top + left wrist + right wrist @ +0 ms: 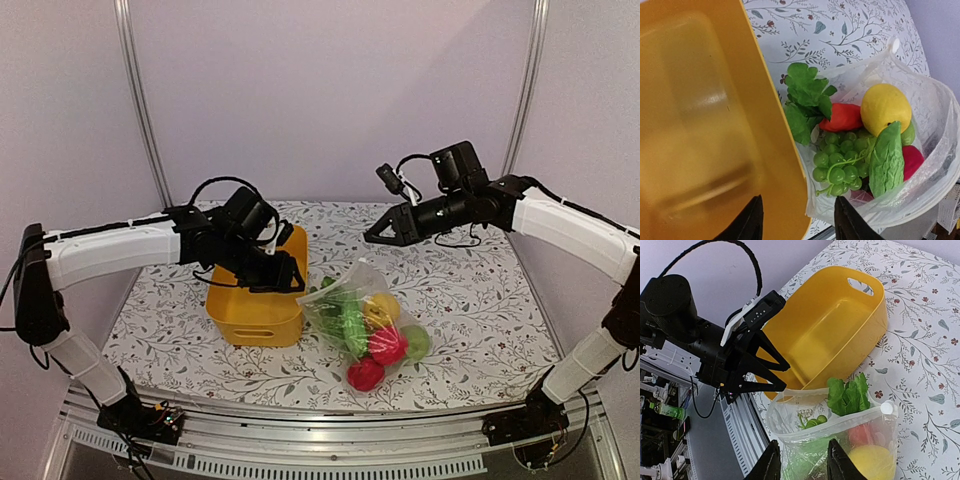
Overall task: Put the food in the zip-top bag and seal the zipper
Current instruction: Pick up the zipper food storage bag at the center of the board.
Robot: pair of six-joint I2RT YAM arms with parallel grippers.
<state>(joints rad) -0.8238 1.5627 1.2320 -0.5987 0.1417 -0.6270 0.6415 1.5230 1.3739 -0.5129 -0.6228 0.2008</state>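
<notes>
Looking down from above, the bag [352,300] lies on the table [480,300] against the right wall of the yellow tub [255,305], with the food [385,345] inside it. The left gripper [290,280] hangs over the tub's right rim. The right gripper [375,237] is raised beyond and to the right of the tub, over the bag's far end.

From the left wrist, its fingers [747,222] stand wide apart and hold nothing, with the tub's right wall running up between them. Right of the tub, the bag shows lettuce [805,100], a red piece [842,117], a lemon [885,107] and a green cluster [837,160].

From the right wrist, its fingers [771,462] are parted over the bag, which lies in front of the tub; I see nothing gripped. The bag's mouth gapes, the zipper [840,425] unsealed, and a white tab [886,408] sits at its right end.
</notes>
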